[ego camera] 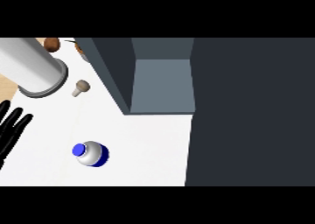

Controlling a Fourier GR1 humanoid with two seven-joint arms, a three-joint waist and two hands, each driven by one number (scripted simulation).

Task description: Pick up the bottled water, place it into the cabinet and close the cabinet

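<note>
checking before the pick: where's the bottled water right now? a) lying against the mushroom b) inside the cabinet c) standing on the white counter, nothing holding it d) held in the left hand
c: the bottled water stands by itself on the counter, apart from the open left hand and outside the cabinet.

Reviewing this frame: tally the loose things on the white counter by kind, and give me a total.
Bottled water: 1, standing upright
Mushroom: 1
Large white cylinder: 1
Brown items at the top edge, too cut off to identify: 2
Total: 5

Not counted: the open cabinet and the left robot hand resting at the left edge.
</note>
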